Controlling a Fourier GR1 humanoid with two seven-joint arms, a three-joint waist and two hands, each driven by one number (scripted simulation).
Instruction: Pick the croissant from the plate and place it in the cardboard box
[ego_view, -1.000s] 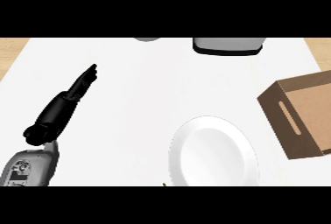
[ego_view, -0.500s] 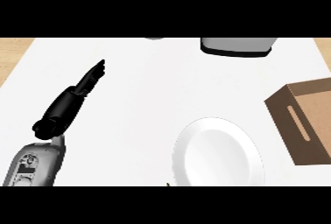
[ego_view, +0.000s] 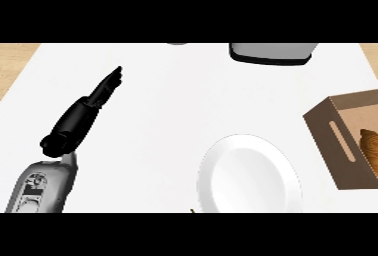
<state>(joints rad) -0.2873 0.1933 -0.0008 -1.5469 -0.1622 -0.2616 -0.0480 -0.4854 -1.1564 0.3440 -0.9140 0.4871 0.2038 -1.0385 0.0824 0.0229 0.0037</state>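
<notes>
My view has hardly moved: the cardboard box (ego_view: 347, 145) at the right edge still shows its inside, now with the croissant (ego_view: 369, 142) in it. The plate (ego_view: 249, 175) on the surface is bare. My left hand (ego_view: 88, 107) lies released, fingers straight, upper left. I judge the placing done.

The surface (ego_view: 184, 95) is smooth, matt white, with wood showing at its far corners. The plate (ego_view: 247, 175) looks glossy white, the box (ego_view: 347, 150) matt brown cardboard, the left hand (ego_view: 81, 117) black and slightly shiny.
</notes>
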